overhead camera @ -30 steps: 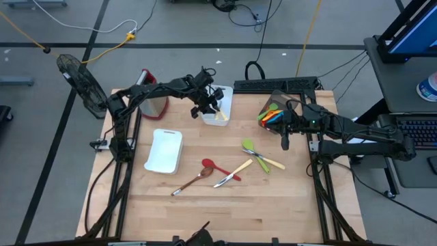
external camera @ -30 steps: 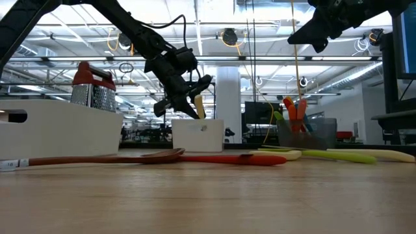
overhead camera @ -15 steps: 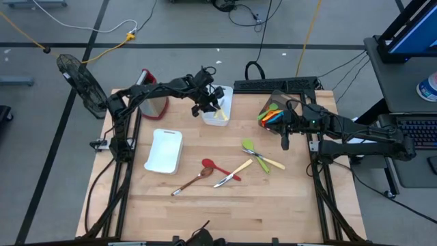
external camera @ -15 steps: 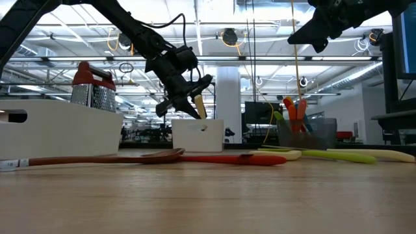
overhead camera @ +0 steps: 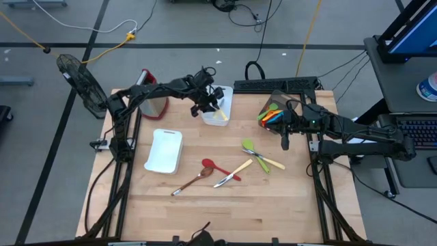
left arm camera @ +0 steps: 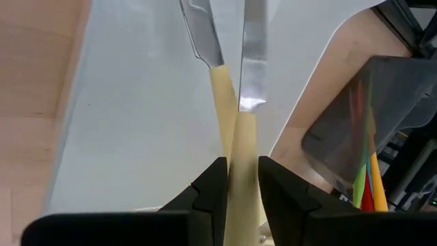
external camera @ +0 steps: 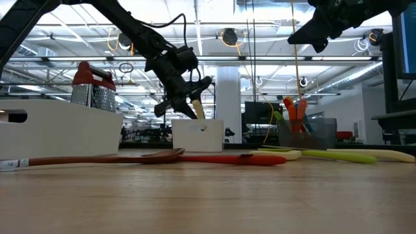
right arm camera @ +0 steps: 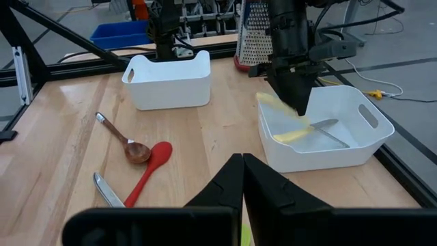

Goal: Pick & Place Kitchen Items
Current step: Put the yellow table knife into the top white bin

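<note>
1. Nearest the table's front edge, loose utensils lie flat on the wood: a brown wooden spoon, a red spoon and a cream-handled knife, with a green spatula just to their right.
2. The right gripper hangs above the table's right side, beside the grey bin of coloured utensils, fingers pressed shut on nothing. I judge it the nearer arm to the loose pieces.
3. Farthest, the left gripper is over the white bin, jaws narrowly parted and clamped on the handle of a cream knife.
4. That knife's long axis runs straight out from the jaws, blade pointing down into the bin, alongside a second knife already lying there; release looks like the coming move.
</note>
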Controlling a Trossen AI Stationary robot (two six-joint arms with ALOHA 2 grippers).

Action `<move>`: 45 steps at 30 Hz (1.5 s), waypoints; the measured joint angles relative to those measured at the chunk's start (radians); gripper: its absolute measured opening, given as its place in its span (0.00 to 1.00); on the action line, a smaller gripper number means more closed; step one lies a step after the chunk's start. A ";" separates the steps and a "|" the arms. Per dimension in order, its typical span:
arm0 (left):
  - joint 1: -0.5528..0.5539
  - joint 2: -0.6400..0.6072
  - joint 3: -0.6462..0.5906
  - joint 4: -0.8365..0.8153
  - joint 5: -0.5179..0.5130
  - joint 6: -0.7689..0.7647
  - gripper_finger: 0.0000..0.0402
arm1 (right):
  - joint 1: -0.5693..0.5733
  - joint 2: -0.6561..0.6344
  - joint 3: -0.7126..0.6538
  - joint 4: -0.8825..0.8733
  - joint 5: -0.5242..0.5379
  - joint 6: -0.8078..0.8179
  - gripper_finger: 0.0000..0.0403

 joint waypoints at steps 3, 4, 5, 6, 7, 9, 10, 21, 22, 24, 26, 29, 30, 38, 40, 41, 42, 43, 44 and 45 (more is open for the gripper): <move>-0.007 0.000 0.000 0.000 -0.003 0.003 0.21 | 0.000 0.000 0.000 0.000 0.000 0.000 0.01; -0.010 0.000 0.000 0.000 -0.008 0.004 0.21 | 0.000 0.000 0.000 0.000 0.000 0.000 0.01; -0.013 0.000 0.000 0.000 -0.011 0.004 0.21 | 0.000 0.000 0.000 0.000 0.000 0.000 0.01; -0.014 0.000 0.000 0.000 -0.017 0.004 0.21 | 0.000 0.000 0.000 0.000 0.000 0.000 0.01; -0.014 0.000 0.000 0.000 -0.019 0.004 0.21 | 0.000 0.000 0.000 0.000 0.000 0.000 0.01; -0.014 0.000 0.000 0.000 -0.019 0.003 0.21 | 0.000 0.000 0.000 0.000 0.000 0.000 0.01; -0.014 0.000 0.000 0.000 -0.024 0.002 0.21 | 0.000 0.000 0.000 0.000 0.000 0.002 0.01; -0.043 -0.112 0.000 0.011 0.010 0.124 0.21 | 0.000 0.000 0.000 -0.001 0.000 0.028 0.01; -0.055 -0.134 0.000 0.009 0.002 0.138 0.21 | 0.000 0.000 0.000 -0.001 0.000 0.027 0.01; -0.087 -0.182 0.000 0.019 -0.042 0.168 0.21 | 0.000 0.000 0.000 -0.004 0.000 0.026 0.01; -0.125 -0.229 0.000 0.013 -0.092 0.213 0.21 | 0.000 0.000 0.000 -0.008 0.000 0.026 0.01; -0.188 -0.294 0.000 0.017 -0.146 0.308 0.21 | 0.000 0.000 0.000 -0.011 0.000 0.026 0.01; -0.211 -0.313 0.000 0.018 -0.159 0.356 0.21 | 0.000 0.000 0.000 -0.012 0.000 0.026 0.01; -0.377 -0.438 0.000 -0.009 -0.153 0.570 0.21 | 0.000 0.001 0.000 -0.002 -0.039 0.032 0.01; -0.420 -0.454 0.000 -0.006 -0.191 0.568 0.21 | 0.000 0.004 0.000 0.002 -0.096 0.028 0.01; -0.442 -0.462 0.000 -0.009 -0.205 0.574 0.21 | 0.000 0.007 0.000 0.002 -0.127 0.028 0.01; -0.463 -0.468 0.000 -0.011 -0.215 0.596 0.21 | 0.000 0.010 0.000 0.006 -0.158 0.029 0.01; -0.482 -0.473 0.000 -0.011 -0.218 0.622 0.21 | 0.000 0.014 0.000 0.007 -0.191 0.034 0.01; -0.503 -0.475 0.000 -0.010 -0.220 0.642 0.21 | 0.000 0.018 0.000 0.007 -0.219 0.041 0.01; -0.522 -0.476 0.000 -0.009 -0.224 0.655 0.21 | 0.001 0.022 0.000 0.008 -0.243 0.048 0.01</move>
